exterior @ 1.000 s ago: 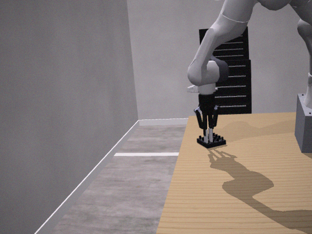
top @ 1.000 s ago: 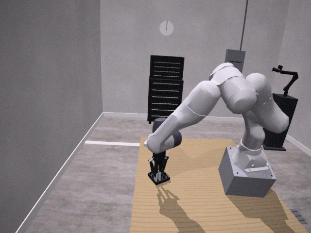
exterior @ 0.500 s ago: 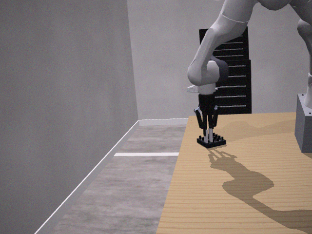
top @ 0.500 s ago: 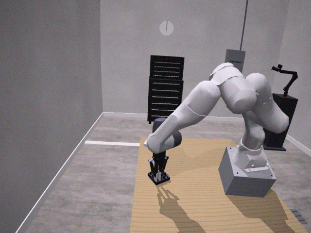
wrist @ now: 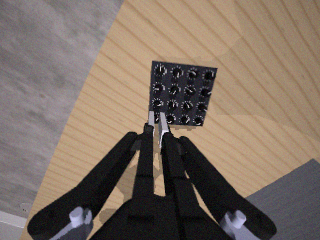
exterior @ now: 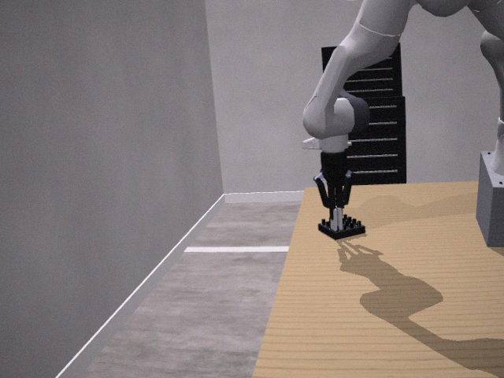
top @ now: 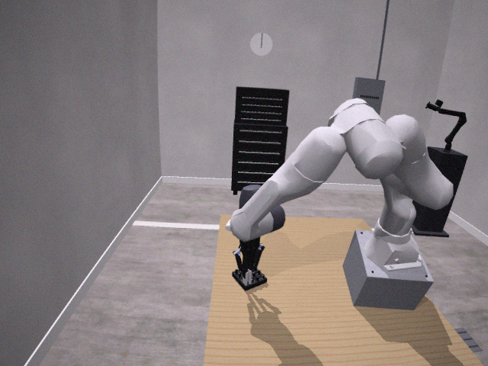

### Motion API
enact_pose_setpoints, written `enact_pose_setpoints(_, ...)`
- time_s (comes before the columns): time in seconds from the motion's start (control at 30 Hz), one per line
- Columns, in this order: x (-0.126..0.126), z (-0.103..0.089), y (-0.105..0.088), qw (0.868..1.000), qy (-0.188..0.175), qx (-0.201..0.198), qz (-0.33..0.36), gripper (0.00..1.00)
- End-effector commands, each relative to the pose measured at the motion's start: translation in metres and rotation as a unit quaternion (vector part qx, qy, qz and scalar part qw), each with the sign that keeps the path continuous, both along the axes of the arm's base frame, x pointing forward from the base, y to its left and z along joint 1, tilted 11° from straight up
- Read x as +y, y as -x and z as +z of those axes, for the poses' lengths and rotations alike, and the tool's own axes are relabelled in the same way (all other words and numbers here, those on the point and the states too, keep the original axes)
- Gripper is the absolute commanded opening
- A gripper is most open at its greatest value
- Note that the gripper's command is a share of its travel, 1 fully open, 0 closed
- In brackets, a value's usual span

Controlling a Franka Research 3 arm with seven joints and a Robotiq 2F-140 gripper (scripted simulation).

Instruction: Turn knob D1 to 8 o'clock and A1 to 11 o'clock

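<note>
1. My gripper (top: 247, 277) (exterior: 336, 220) (wrist: 155, 118) looks narrowly pinched on the corner knob (wrist: 157, 119); I should twist about its upright axis, without dragging sideways, then open before lifting.
2. The knob box (top: 257, 284) (exterior: 350, 233) (wrist: 183, 82) lies flat on the table (top: 315, 319) (exterior: 309, 325) (wrist: 250, 165), beneath me, one corner towards the exterior camera; squarish, no clear long axis. I can't tell its rear.
</note>
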State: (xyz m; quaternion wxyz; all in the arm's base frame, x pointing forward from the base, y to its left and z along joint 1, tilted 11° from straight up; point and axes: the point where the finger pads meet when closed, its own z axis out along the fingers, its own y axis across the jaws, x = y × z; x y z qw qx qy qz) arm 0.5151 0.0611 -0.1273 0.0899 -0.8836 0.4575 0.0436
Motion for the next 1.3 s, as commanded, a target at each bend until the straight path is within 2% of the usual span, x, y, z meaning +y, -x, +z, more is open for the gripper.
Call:
enact_pose_setpoints(0.0, -0.0010, -0.0004, -0.0012, 1.000, 0.001, -0.002, 0.001, 0.05)
enact_pose_setpoints(0.8, -0.0010, -0.0004, -0.0012, 1.000, 0.001, -0.002, 0.002, 0.05)
enact_pose_setpoints(1.27, -0.0010, -0.0004, -0.0012, 1.000, 0.001, -0.007, 0.027, 0.05)
